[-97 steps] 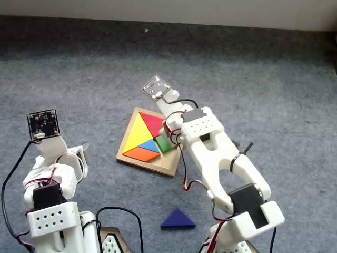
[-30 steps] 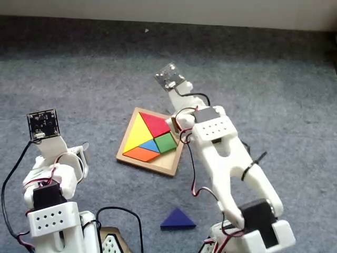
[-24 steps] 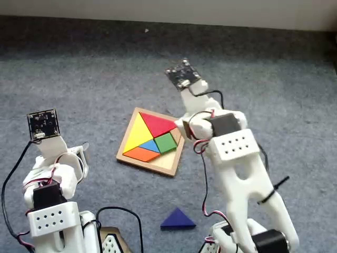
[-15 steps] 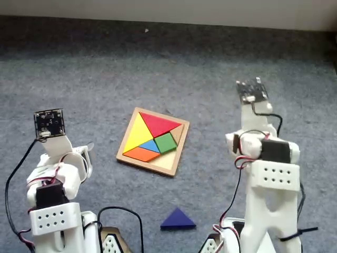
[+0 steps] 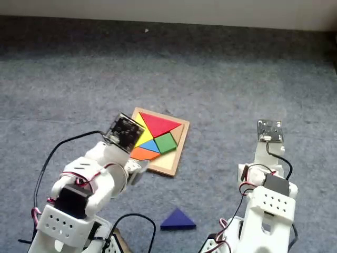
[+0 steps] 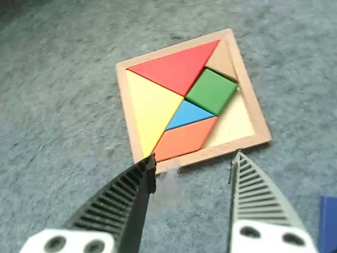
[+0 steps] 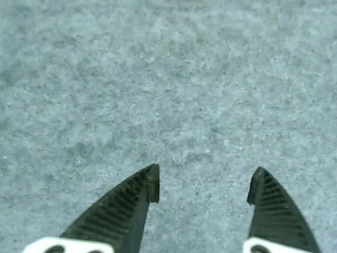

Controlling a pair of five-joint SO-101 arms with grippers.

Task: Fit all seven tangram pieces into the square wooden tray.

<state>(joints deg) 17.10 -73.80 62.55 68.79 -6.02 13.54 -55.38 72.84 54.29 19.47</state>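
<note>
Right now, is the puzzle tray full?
Not full. The wooden tray has a bare gap, and the blue triangle lies outside on the carpet.

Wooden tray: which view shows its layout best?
Left wrist view: the whole wooden tray is in frame from above, its bare gap plain. In the high view the left arm covers one side of it. The right wrist view faces carpet.

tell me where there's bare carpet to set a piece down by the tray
Wide bare carpet lies beyond the tray toward the far wall, and between the tray and the right arm. Crowded: the tray's near edge, under the open left gripper, and the blue triangle lies nearer the robot.
</note>
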